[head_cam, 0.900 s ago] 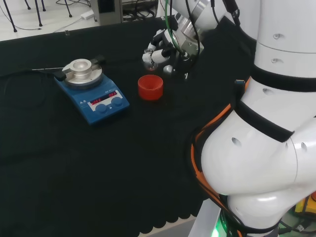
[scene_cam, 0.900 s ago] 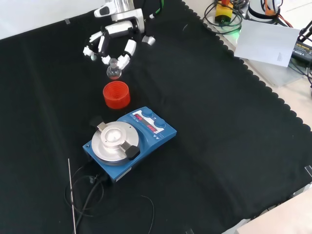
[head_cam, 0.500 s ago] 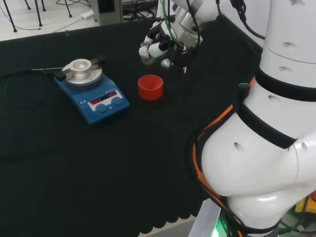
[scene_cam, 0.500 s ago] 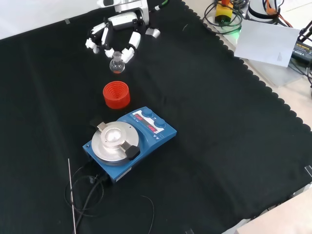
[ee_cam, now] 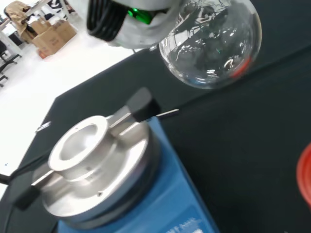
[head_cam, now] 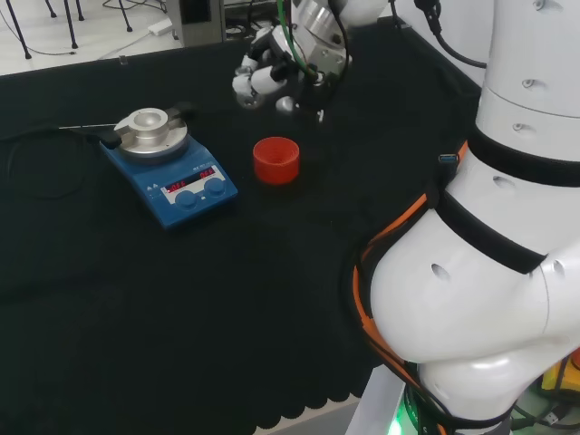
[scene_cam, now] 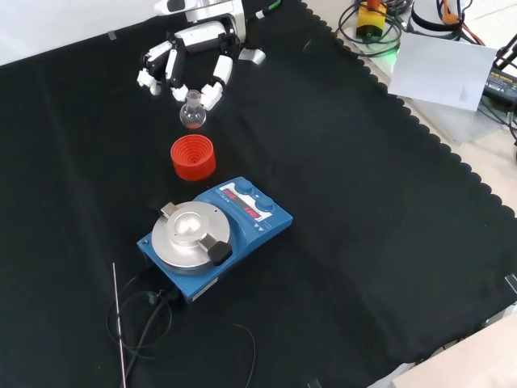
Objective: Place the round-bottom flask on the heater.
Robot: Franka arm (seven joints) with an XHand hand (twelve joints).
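Front view: robot hand (scene_cam: 194, 56) pinching round-bottom flask (scene_cam: 192, 115) aloft beyond red stand (scene_cam: 193, 157), mid-carry; next, across and down onto heater (scene_cam: 191, 236).

Lab: heater (scene_cam: 212, 233), flask (scene_cam: 192, 113)

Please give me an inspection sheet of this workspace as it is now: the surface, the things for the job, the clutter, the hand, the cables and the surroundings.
Surface: black cloth over the bench, scalloped edge.
Job's things: clear round-bottom flask held in the air, empty as far as seen; blue heater with bare metal top; red ribbed stand on the cloth, nothing in it.
Clutter: thin rod lying beside the heater.
Hand: hand curled round the flask's neck, above the cloth beyond the stand.
Cables: black cable looping from the heater.
Surroundings: papers and cords off the cloth in the front view.
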